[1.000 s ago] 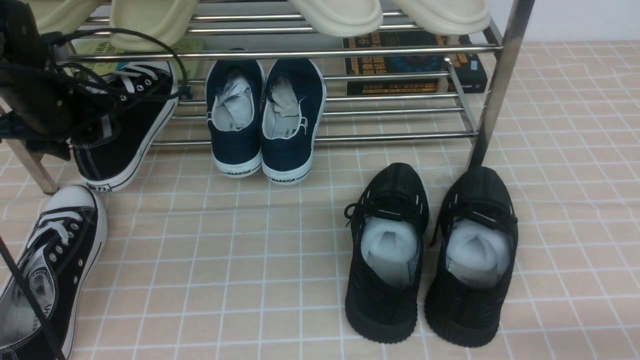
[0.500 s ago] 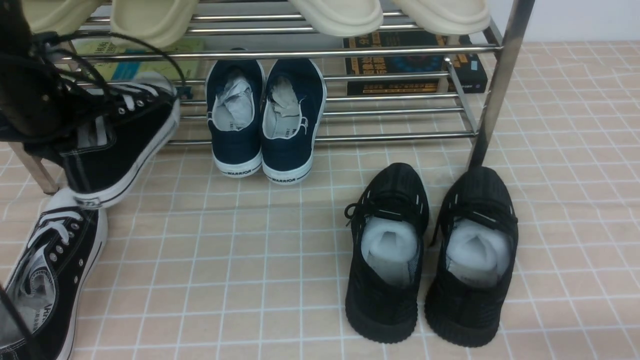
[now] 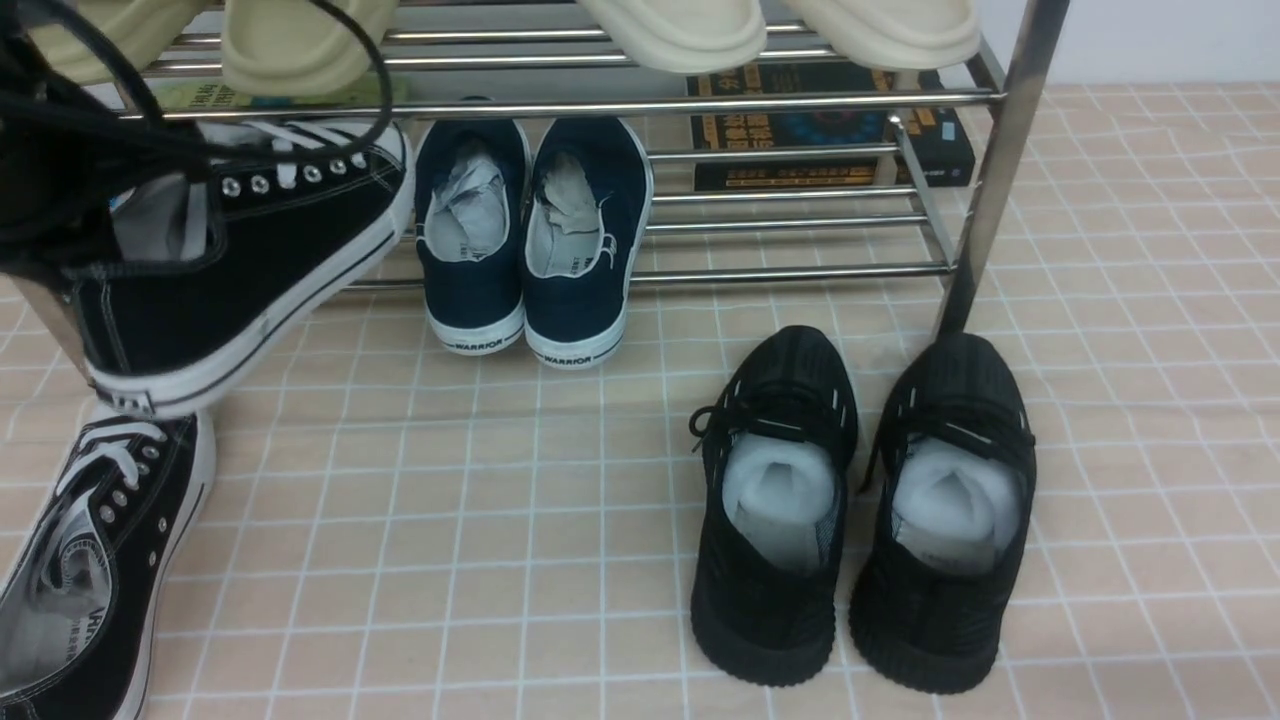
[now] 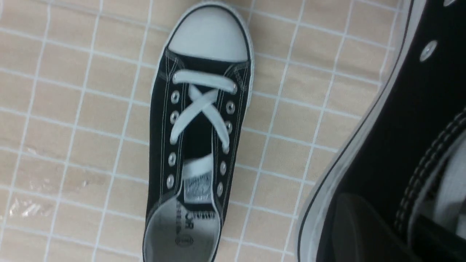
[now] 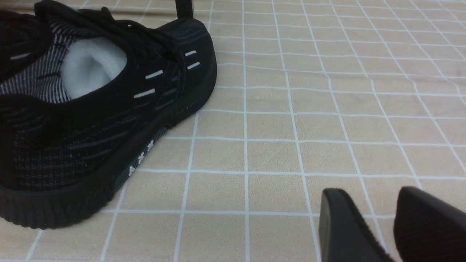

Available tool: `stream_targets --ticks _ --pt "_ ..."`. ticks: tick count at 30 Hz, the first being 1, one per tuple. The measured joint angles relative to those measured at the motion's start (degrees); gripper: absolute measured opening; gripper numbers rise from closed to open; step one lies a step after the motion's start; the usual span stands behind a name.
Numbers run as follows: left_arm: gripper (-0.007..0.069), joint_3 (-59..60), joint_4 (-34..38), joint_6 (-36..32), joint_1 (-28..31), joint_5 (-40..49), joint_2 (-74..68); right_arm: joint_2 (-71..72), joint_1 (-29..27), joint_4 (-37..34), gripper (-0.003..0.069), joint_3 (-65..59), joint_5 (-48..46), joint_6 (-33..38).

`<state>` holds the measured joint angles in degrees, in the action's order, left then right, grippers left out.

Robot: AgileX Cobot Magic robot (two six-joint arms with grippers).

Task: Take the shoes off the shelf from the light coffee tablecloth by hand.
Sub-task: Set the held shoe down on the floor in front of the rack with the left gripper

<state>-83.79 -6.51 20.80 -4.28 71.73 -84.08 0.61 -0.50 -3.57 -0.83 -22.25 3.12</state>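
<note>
At the upper left of the front view, the left gripper [image 3: 60, 200] is clamped on the heel opening of the raised sneaker [image 3: 240, 270], a black canvas shoe with white laces and a white sole. The shoe hangs tilted, its heel low and toward the camera and its toe pointing at the lower tier of the rack [image 3: 800, 100]; whether the toe touches the bars cannot be told. The second sneaker [image 3: 100, 560] lies flat on the tablecloth [image 3: 450, 520] in the lower left corner, its toe hidden under the raised shoe's heel.

Just right of the raised shoe, the navy slip-ons [image 3: 530, 250] rest on the lower tier with their heels jutting out over its front bar. The black knit sneakers [image 3: 860, 520] stand on the cloth at lower right, by the rack's post. Cream slippers [image 3: 680, 30] sit on the top tier.

In the right wrist view the right gripper [image 5: 371, 198] hangs low over bare cloth near one knit sneaker, its fingers apart and holding nothing.
</note>
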Motion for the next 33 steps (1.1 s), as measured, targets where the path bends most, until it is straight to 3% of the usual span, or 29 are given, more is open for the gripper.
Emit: stream_targets --ticks 7,13,23,33 --pt "0.0022 11.01 -4.39 10.50 0.00 0.00 4.24 0.00 0.00 0.00 0.0239 0.00 0.00 0.00" --pt "0.0022 19.21 -3.00 20.65 0.00 -1.49 11.31 0.00 0.00 0.00 0.0239 0.00 0.00 0.00" --pt "0.0026 29.02 2.70 24.75 -0.04 -11.96 12.89 0.00 0.00 0.00 0.0239 0.00 0.00 0.00" --pt "0.0029 30.17 1.20 27.76 -0.11 -16.32 12.89 0.00 0.00 0.00 0.0239 0.00 0.00 0.00"
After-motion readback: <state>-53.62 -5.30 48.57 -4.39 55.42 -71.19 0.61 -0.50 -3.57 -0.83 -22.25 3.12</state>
